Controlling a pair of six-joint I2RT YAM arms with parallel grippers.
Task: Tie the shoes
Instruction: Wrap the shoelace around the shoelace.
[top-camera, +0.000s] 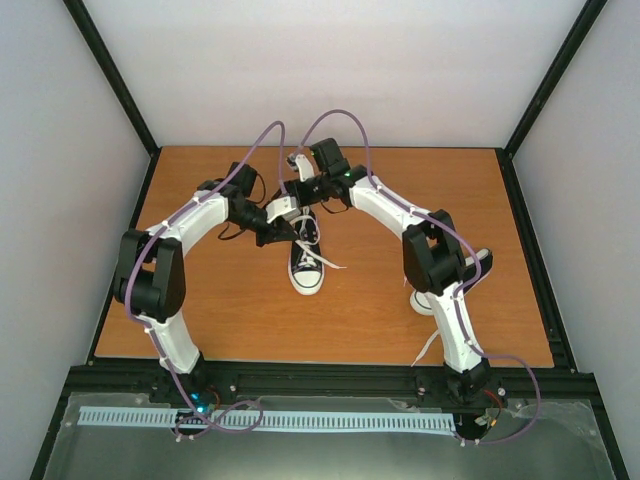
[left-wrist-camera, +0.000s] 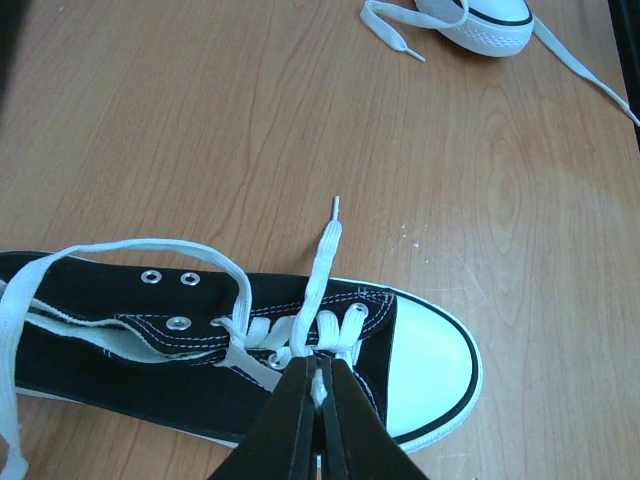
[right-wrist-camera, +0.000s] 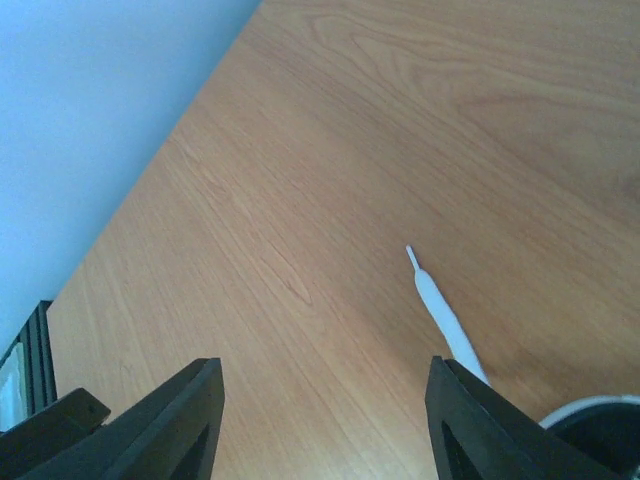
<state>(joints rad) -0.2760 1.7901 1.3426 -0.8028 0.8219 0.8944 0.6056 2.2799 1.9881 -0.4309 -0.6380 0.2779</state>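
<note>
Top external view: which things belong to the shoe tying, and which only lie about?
Job:
- centre sneaker
- second sneaker, at the right
- white lace, pinched by the left gripper
- right gripper, open

Lying about:
- white slotted strip at the near edge
- grey sheet under it

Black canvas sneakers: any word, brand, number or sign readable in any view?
None readable. The black canvas sneaker with white rubber toe cap shows no print in the left wrist view; the second sneaker is cut off there; in the top view both are too small.

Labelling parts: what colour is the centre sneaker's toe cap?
White rubber toe cap on the black canvas sneaker; left wrist view.
</note>
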